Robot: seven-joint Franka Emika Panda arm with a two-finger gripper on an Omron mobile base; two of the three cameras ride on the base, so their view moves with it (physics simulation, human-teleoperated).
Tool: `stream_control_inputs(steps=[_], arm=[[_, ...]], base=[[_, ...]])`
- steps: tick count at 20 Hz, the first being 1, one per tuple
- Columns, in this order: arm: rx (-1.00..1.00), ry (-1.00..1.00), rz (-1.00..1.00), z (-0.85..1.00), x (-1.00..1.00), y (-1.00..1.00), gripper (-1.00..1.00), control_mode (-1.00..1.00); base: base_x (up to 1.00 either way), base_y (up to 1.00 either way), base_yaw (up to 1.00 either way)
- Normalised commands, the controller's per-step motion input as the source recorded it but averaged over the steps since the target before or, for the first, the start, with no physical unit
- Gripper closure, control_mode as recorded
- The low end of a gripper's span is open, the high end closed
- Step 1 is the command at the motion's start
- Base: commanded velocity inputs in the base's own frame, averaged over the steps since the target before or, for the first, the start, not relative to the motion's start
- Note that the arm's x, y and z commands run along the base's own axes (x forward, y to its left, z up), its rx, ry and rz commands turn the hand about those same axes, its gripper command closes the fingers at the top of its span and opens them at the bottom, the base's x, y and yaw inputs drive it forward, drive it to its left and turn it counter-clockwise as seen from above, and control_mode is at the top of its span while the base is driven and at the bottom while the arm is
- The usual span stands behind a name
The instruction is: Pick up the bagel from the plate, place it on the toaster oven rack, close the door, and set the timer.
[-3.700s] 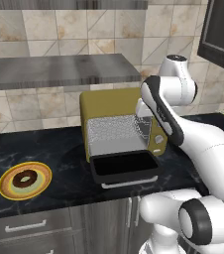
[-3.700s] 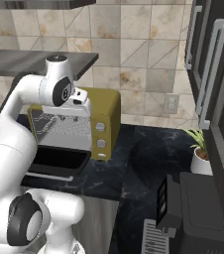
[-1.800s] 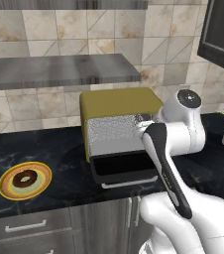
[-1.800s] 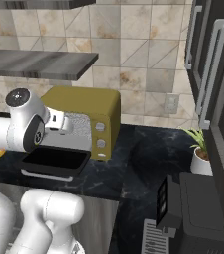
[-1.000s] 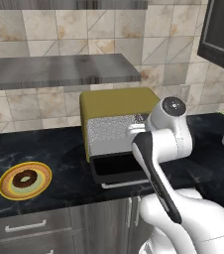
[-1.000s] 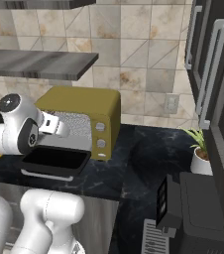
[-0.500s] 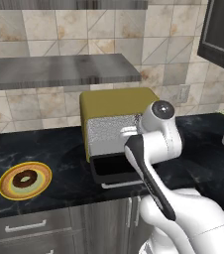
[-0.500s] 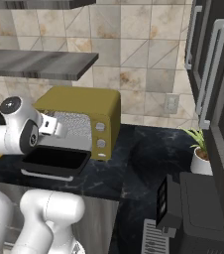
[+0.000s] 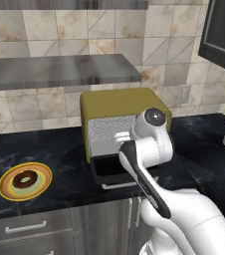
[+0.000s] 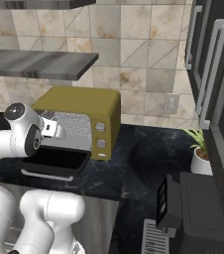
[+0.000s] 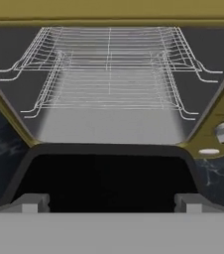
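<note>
Two fingertips (image 11: 34, 202) of your gripper (image 11: 109, 203) spread wide and empty, facing the folded-down door (image 11: 106, 173), toaster oven rack (image 11: 109, 84) beyond in the cavity, bagel (image 9: 24, 180) well left on the plate (image 9: 5, 188), black counter (image 9: 59, 174) underneath.

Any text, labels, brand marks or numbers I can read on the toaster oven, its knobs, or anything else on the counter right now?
None readable: the toaster oven shows no brand or lettering.
Its knobs are plain, with no visible numbers or marks.
The plate carries only coloured rings.
</note>
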Motion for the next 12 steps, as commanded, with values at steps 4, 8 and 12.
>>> stream_control_inputs(steps=[4, 8, 12], arm=[[0.00, 0.00, 0.00, 0.00, 0.20, 0.00, -1.00, -1.00], [0.00, 0.00, 0.00, 0.00, 0.24, 0.00, -1.00, -1.00], [0.00, -0.01, 0.00, 0.00, 0.24, 0.00, -1.00, -1.00]], base=[[0.00, 0.00, 0.00], [0.00, 0.00, 0.00], [0.00, 0.00, 0.00]])
